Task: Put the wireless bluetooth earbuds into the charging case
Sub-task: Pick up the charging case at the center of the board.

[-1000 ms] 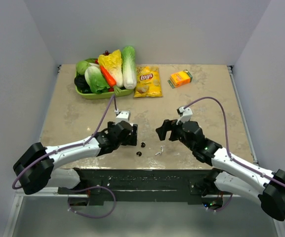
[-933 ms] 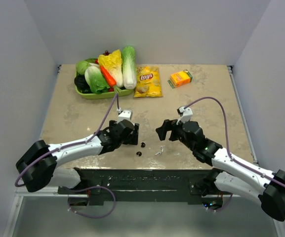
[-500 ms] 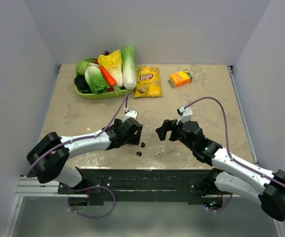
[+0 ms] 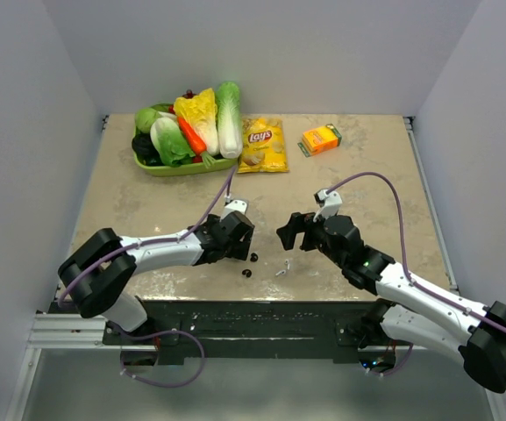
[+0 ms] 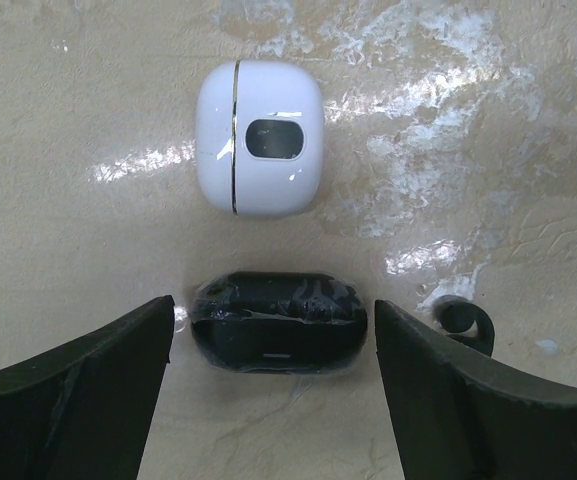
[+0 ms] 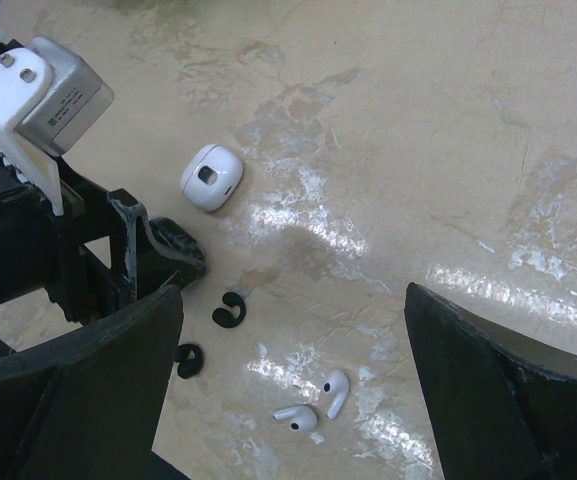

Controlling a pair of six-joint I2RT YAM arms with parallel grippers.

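Observation:
Two tiny black earbuds lie near the front edge, one (image 4: 254, 257) just right of my left gripper (image 4: 238, 239), the other (image 4: 246, 273) below it. In the right wrist view they show as small hooks (image 6: 228, 310) (image 6: 189, 360). A black charging case (image 5: 278, 322) lies on the table between my left gripper's (image 5: 273, 310) open fingers, with gaps on both sides. One black earbud (image 5: 465, 322) peeks out beside the right finger. My right gripper (image 4: 292, 232) is open and empty, hovering right of the earbuds.
A white charging case (image 5: 259, 138) lies just beyond the black one. Two white stem earbuds (image 6: 318, 405) lie near the black ones. A green tray of vegetables (image 4: 182, 167), a chip bag (image 4: 263, 145) and an orange box (image 4: 320, 139) sit at the back.
My left arm has lowered its gripper over the black case next to the earbuds. The right arm has not moved.

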